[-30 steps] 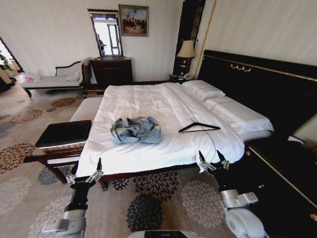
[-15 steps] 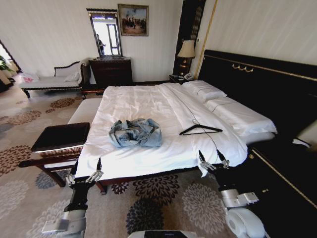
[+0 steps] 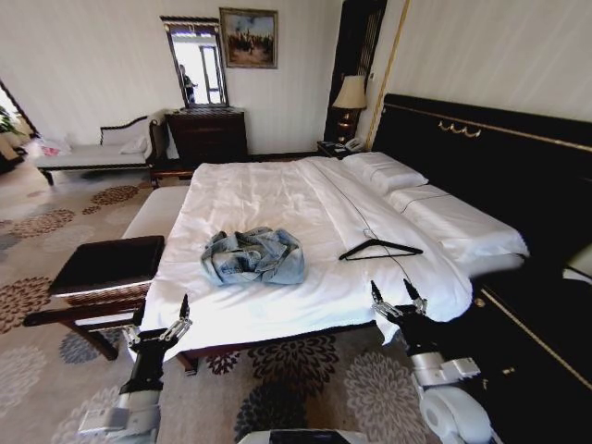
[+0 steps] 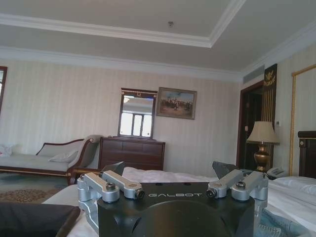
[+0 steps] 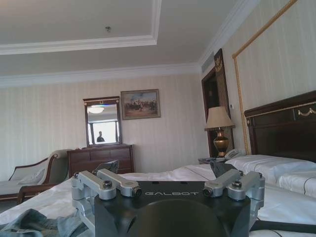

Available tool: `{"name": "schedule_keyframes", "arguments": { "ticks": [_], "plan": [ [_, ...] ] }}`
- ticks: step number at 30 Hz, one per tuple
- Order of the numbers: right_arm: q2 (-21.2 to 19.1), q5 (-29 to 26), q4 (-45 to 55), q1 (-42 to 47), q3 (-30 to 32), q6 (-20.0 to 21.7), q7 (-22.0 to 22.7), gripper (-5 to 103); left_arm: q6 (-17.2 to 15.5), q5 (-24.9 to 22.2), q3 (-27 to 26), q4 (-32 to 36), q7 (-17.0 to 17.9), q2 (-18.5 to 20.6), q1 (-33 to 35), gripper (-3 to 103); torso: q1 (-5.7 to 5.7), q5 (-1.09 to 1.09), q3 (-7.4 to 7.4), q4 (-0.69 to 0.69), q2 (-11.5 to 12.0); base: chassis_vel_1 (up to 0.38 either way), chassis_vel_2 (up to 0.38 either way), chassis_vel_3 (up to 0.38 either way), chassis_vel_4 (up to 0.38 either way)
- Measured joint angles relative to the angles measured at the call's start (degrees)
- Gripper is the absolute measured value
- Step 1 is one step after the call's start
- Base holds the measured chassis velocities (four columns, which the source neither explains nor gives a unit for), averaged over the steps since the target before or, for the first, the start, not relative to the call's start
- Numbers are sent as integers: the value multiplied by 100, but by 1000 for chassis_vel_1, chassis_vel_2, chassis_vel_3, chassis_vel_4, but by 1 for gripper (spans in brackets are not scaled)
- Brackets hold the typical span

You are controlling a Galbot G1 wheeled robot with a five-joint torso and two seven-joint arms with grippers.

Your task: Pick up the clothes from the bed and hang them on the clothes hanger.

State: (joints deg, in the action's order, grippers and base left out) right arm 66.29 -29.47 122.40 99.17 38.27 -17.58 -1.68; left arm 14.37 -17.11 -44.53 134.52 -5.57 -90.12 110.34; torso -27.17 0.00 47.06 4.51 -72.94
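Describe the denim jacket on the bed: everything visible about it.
The jacket is light blue, faded denim, crumpled into a loose heap with folds and seams showing, not spread flat. It lies on the white sheet of the bed, toward the foot end and nearer the robot's left. Nothing grips it: the left gripper and right gripper hover open off the near side edge. The black hanger lies apart, to its right.

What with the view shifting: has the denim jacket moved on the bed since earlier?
No. The denim jacket keeps its spot beside the hanger on the bed; only the camera shifted.
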Motion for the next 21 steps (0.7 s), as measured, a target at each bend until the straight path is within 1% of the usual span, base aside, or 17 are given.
{"name": "schedule_keyframes", "arguments": {
  "ticks": [21],
  "plan": [
    [3,18,-27,18,-62,-53,-34,100,22,-6,-39,7,-16,16,35,100,0,0,0,0,0,-114,120,114,-109]
  ]
}}
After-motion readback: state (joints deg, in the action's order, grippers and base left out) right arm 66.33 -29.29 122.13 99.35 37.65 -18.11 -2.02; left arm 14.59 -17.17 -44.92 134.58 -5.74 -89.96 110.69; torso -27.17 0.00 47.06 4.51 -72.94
